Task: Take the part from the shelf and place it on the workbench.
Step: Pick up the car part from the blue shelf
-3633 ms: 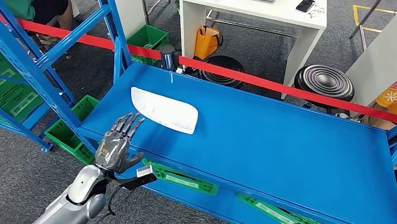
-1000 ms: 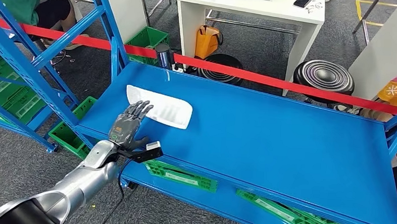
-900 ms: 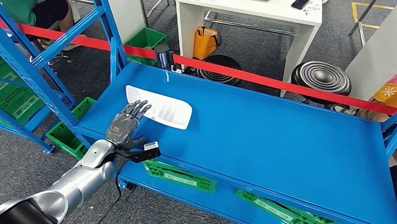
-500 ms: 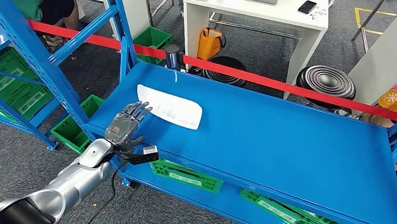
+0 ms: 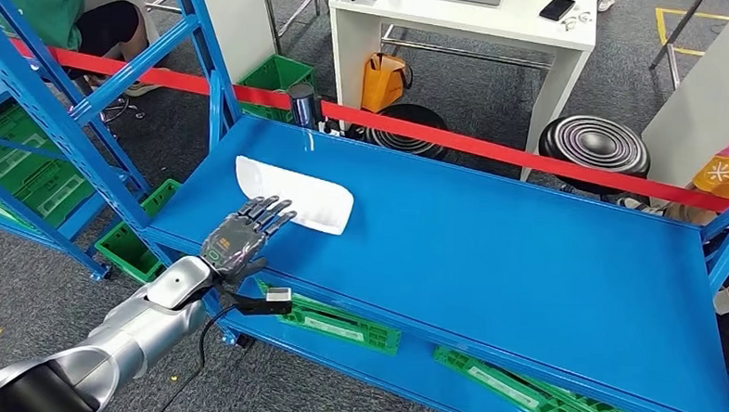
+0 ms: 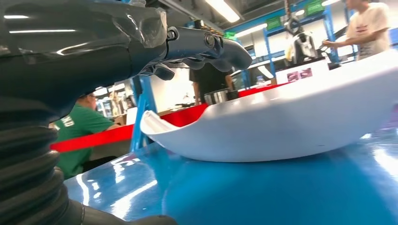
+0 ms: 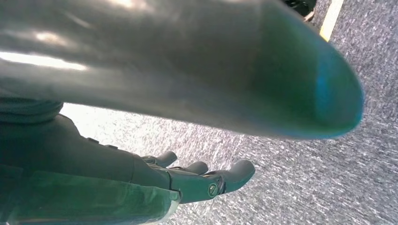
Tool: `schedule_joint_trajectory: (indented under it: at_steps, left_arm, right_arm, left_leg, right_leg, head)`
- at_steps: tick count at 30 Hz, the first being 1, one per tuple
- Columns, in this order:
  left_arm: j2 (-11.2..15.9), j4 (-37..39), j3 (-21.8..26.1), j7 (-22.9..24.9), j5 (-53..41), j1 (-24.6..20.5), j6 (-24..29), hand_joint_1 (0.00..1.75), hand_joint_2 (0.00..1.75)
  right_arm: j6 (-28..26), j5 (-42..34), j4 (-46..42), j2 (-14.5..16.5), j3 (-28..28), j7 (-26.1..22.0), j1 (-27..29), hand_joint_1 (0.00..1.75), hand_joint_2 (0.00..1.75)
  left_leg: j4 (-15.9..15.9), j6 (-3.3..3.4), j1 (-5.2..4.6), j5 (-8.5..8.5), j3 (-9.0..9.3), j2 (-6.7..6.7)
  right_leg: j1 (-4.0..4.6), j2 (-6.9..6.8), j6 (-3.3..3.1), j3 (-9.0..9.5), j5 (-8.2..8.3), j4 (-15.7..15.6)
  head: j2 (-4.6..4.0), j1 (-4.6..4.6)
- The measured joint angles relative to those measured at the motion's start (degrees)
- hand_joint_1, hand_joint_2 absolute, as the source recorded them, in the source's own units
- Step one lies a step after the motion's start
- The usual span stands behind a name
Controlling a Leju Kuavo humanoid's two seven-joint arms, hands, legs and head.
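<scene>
Silver-armed, the left hand [image 5: 241,237] reaches in from seven o'clock over the blue shelf [image 5: 488,267], fingers spread and empty, fingertips at the white part's [image 5: 296,195] near edge, seemingly lining up a grasp. Right hand [image 7: 187,180] hangs empty, fingers apart, over the floor. Red tape [image 5: 493,148] crosses at twelve o'clock.

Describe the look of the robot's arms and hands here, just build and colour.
The left arm is smooth silver metal, darker near the shoulder. The left hand is grey with dark, segmented fingers and a small green mark on its back. A black cable loops under the wrist beside a small black-and-white box. The right hand is dark grey with rounded fingertips and a visible screw.
</scene>
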Motion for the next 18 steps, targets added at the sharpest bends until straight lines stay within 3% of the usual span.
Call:
schedule_joint_trajectory:
  at_steps: [3, 5, 8, 10, 12, 13, 14, 15, 16, 17, 18]
  left_arm:
    - [-0.53, -0.11, -0.65, -1.50, 0.79, -0.65, 0.02, 0.00, 1.75]
    - [-0.95, -0.25, -1.09, -2.67, 1.52, -0.86, 0.03, 0.00, 1.75]
    - [-1.73, -0.68, -1.76, -3.80, 2.43, -0.88, 0.10, 0.00, 1.75]
    - [-2.43, -0.98, -2.25, -4.22, 3.03, -0.78, 0.17, 0.00, 1.75]
    - [-3.03, -1.11, -2.72, -4.07, 3.70, -0.70, 0.19, 0.00, 1.75]
    - [-3.25, -1.15, -2.87, -3.80, 3.99, -0.64, 0.20, 0.00, 1.75]
    - [-3.38, -1.15, -3.05, -3.37, 4.26, -0.62, 0.21, 0.00, 1.75]
    - [-3.49, -1.15, -3.22, -2.88, 4.45, -0.64, 0.23, 0.00, 1.75]
    - [-3.54, -1.15, -3.36, -2.41, 4.68, -0.67, 0.27, 0.00, 1.75]
    - [-3.56, -1.15, -3.48, -2.01, 4.86, -0.73, 0.31, 0.00, 1.75]
    - [-3.54, -1.16, -3.56, -1.75, 5.00, -0.84, 0.35, 0.00, 1.75]
  right_arm:
    - [-1.31, -0.12, -1.51, -0.38, -0.07, -0.58, 0.54, 0.00, 0.00]
    - [-2.07, -0.37, -2.56, -0.72, -0.09, -0.98, 0.80, 0.00, 0.00]
    - [-2.86, -0.88, -4.04, -1.35, -0.08, -1.46, 1.34, 0.00, 0.00]
    - [-3.33, -1.25, -4.98, -1.91, -0.06, -1.83, 1.66, 0.00, 0.00]
    - [-3.93, -1.78, -5.83, -2.51, -0.02, -2.18, 2.07, 0.00, 0.00]
    - [-4.27, -2.10, -6.25, -2.82, 0.01, -2.33, 2.31, 0.00, 0.00]
    - [-4.64, -2.44, -6.73, -3.10, 0.06, -2.49, 2.54, 0.00, 0.00]
    - [-5.03, -2.79, -7.24, -3.46, 0.12, -2.66, 2.71, 0.00, 0.00]
    - [-5.39, -3.08, -7.78, -3.79, 0.17, -2.84, 2.82, 0.00, 0.00]
    - [-5.75, -3.36, -8.36, -4.09, 0.21, -3.01, 2.86, 0.00, 0.00]
    - [-6.03, -3.56, -8.86, -4.38, 0.23, -3.13, 2.90, 0.00, 0.00]
  left_leg:
    - [-11.88, 1.96, -0.53, 4.95, 6.16, -0.04]
    - [-14.54, 2.76, -0.99, 5.60, 7.34, 0.10]
    - [-16.04, 3.31, -0.96, 6.67, 7.74, 0.25]
    - [-17.33, 3.54, -0.69, 7.64, 8.04, 0.37]
    - [-17.40, 3.59, -0.85, 7.87, 7.63, 0.39]
    - [-17.32, 3.56, -0.88, 7.88, 7.48, 0.37]
    - [-17.19, 3.49, -0.90, 7.84, 7.40, 0.33]
    - [-16.99, 3.35, -0.85, 7.74, 7.35, 0.30]
    - [-16.65, 3.10, -0.77, 7.55, 7.32, 0.28]
    - [-16.15, 2.72, -0.73, 7.25, 7.19, 0.27]
    - [-15.51, 2.30, -0.82, 6.87, 6.95, 0.25]
  right_leg:
    - [0.35, 0.06, 0.14, 0.15, 0.14, -0.09]
    - [0.32, 0.03, 0.51, 0.07, 0.35, -0.22]
    - [0.35, -0.06, 1.20, -0.27, 0.41, -0.13]
    - [0.45, -0.03, 1.03, -2.26, -1.55, 3.56]
    - [0.44, 0.02, 0.82, -5.98, -4.86, 11.23]
    - [0.40, 0.02, 1.01, -7.48, -5.89, 14.42]
    - [0.33, 0.01, 1.44, -8.05, -6.07, 15.70]
    - [0.22, 0.00, 2.07, -7.40, -5.26, 14.48]
    - [0.03, -0.04, 2.76, -5.62, -3.73, 10.97]
    - [-0.16, -0.16, 3.22, -3.56, -2.32, 6.78]
    - [-0.25, -0.15, 3.29, -1.83, -1.23, 3.33]
  head:
    - [0.00, 0.12]
    - [0.00, 0.21]
    - [0.00, 0.25]
    - [0.00, 0.34]
    - [0.00, 0.40]
    - [0.00, 0.44]
    - [0.00, 0.45]
    - [0.00, 0.45]
    - [0.00, 0.46]
    - [0.00, 0.47]
    - [0.00, 0.49]
